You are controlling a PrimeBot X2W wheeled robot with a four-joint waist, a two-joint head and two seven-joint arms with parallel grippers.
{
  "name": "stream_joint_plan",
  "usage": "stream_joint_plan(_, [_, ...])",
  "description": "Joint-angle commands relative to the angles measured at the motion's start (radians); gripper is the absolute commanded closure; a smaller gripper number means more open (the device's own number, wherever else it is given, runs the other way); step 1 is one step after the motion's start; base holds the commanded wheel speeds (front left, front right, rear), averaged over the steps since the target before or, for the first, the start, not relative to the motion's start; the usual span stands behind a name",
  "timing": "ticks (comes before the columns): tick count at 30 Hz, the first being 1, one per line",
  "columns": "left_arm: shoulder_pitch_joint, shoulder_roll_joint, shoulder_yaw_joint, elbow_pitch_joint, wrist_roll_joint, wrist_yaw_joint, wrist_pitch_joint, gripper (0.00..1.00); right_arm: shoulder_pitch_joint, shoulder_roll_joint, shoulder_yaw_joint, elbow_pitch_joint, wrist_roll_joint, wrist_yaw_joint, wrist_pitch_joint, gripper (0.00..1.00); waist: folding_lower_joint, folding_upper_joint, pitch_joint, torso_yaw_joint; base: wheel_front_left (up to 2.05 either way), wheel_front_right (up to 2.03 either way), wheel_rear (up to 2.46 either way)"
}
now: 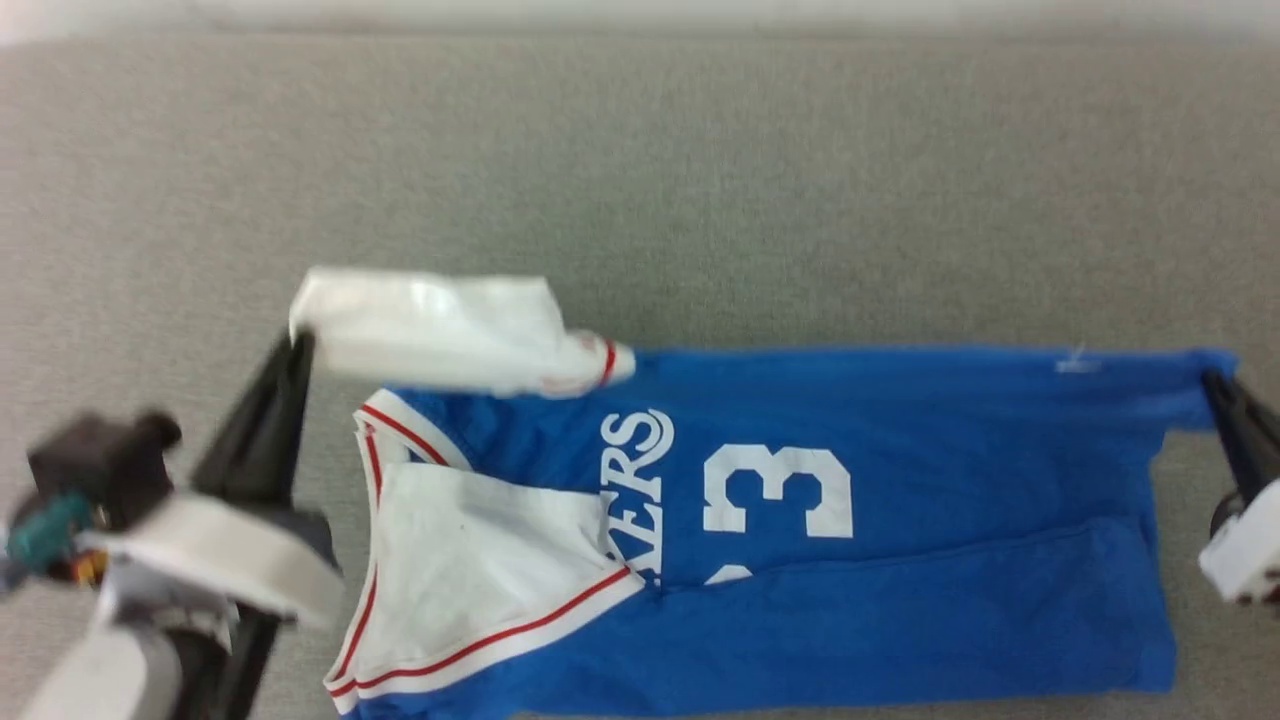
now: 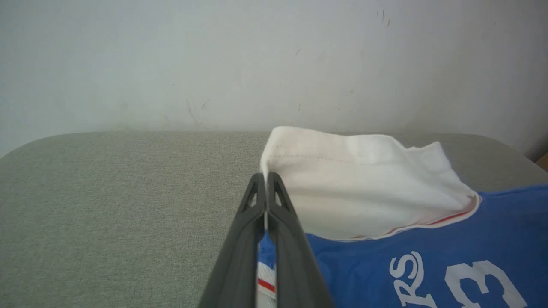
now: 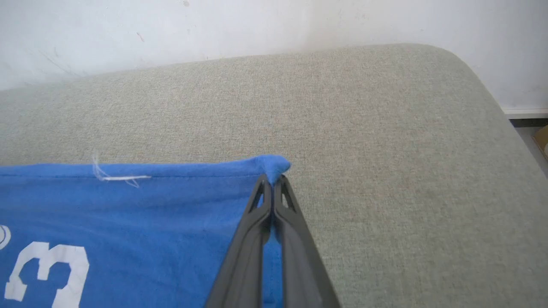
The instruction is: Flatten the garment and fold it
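The left gripper [image 2: 266,179] is clamped on the royal-blue, white-sleeved jersey T-shirt [image 1: 900,470] at its shoulder end. The right gripper [image 3: 271,182] pinches a hem corner. The shirt lies partly folded, stretched between them on a grey woven cushion [image 1: 700,200].

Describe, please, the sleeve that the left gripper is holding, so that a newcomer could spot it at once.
On the grey surface lies a blue jersey, white sleeves at its left end. The far sleeve sits at the jersey's far edge, its end pinched by the left gripper. Unlike the near sleeve, which lies flat on the blue cloth, it puffs up.
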State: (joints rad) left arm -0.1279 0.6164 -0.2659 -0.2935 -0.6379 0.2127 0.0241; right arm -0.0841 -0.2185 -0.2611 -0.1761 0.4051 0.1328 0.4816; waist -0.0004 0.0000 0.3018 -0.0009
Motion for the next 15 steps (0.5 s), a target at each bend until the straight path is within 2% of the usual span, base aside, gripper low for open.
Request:
stream_joint_plan(1, [0.032,-0.004,0.005,-0.009,-0.011,0.008,-0.013,1.00,0.021,0.009,-0.009,-0.009,0.004,-0.002,-0.002,1.00,0.0004,0.0000,-0.052,0.015,0.00,0.00,0.00])
stream_joint_plan(8, [0.210,-0.026,-0.018,-0.015,-0.044,0.031,-0.030,1.00,0.140,0.066,-0.036,-0.033,0.007,-0.002,0.012,1.00,0.0004,0.0000,-0.074,0.021,0.00,0.00,0.00])
stream_joint_plan(15, [0.253,-0.034,-0.065,0.039,-0.062,0.018,0.003,1.00,0.211,0.085,-0.035,-0.010,-0.011,-0.002,0.047,1.00,0.0004,0.0000,-0.079,0.023,0.00,0.00,0.00])
